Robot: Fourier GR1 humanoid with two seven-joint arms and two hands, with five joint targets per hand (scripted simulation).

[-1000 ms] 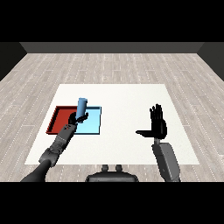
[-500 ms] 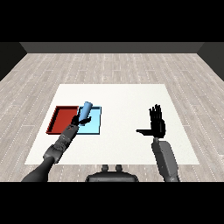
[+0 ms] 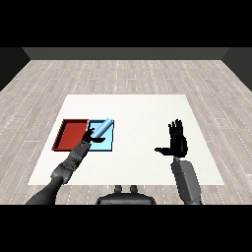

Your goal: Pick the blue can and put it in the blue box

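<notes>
- Blue can (image 3: 101, 129) lies tilted well over above the light blue tray (image 3: 107, 143), its upper end pointing up and to the right toward the tray's far corner; whether its body touches the tray floor cannot be told.
- Its lower end is covered by the left hand (image 3: 91, 135), whose dark fingers have opened and stand to the left of it; how much of the can sits inside the open hand is hard to make out.
- That tray's near-left part is hidden behind the hand and wrist, so only its right side and near rim show plainly.
- Red tray (image 3: 71, 136) lies just beside it on the left, edges touching; its near-right corner is masked by the left forearm.
- Right hand (image 3: 177, 142) is held up well apart from both trays, over the white counter (image 3: 138, 110), fingers straight and spread, thumb out to the left, holding nothing.
- Both forearms are cut off at the lower edge.
</notes>
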